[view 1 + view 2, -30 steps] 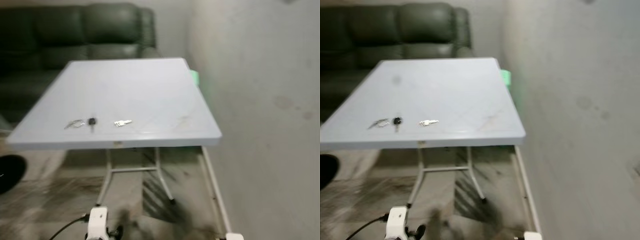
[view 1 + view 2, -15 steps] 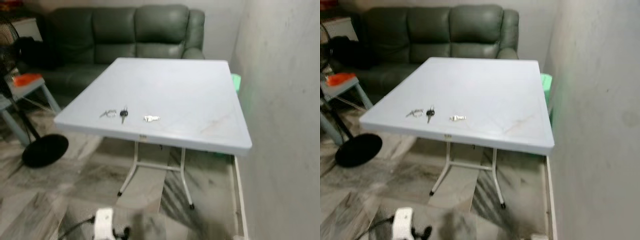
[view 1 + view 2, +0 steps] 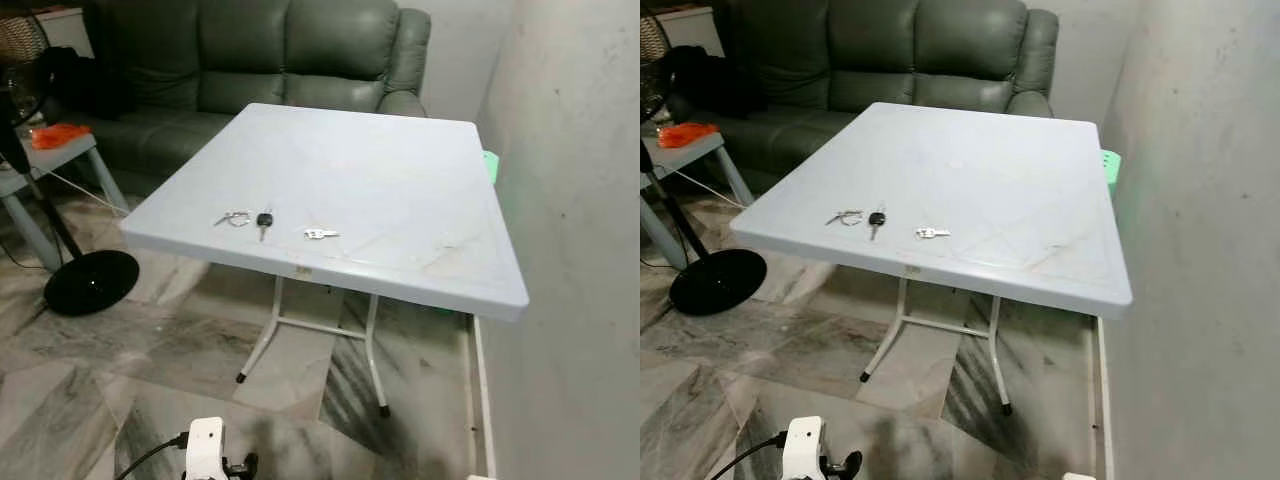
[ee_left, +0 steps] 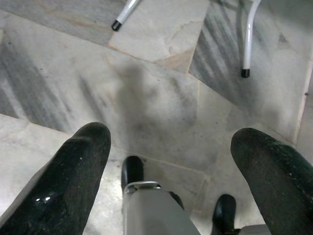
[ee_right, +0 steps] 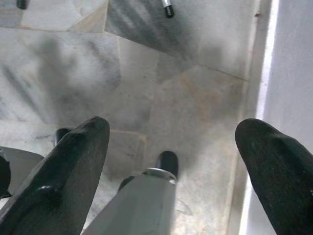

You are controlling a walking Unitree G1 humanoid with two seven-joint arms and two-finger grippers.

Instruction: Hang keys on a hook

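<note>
A folding table is standing before the robot, with a wall running along its right side and a sofa sitting behind it. Near the table's front edge, a key ring is lying leftmost, a car key just beside it, and a small key lying apart to the right. A fan base is resting on the floor left of the table, and a side table is standing behind that

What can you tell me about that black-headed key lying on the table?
The black-headed key lies flat on the pale grey table, near its front edge. It has a dark plastic-looking head and a slim metal blade pointing toward that edge. Beside it lies a small metal ring or loop; whether they are joined is too small to tell. A separate silver key rests apart on its other side.
</note>
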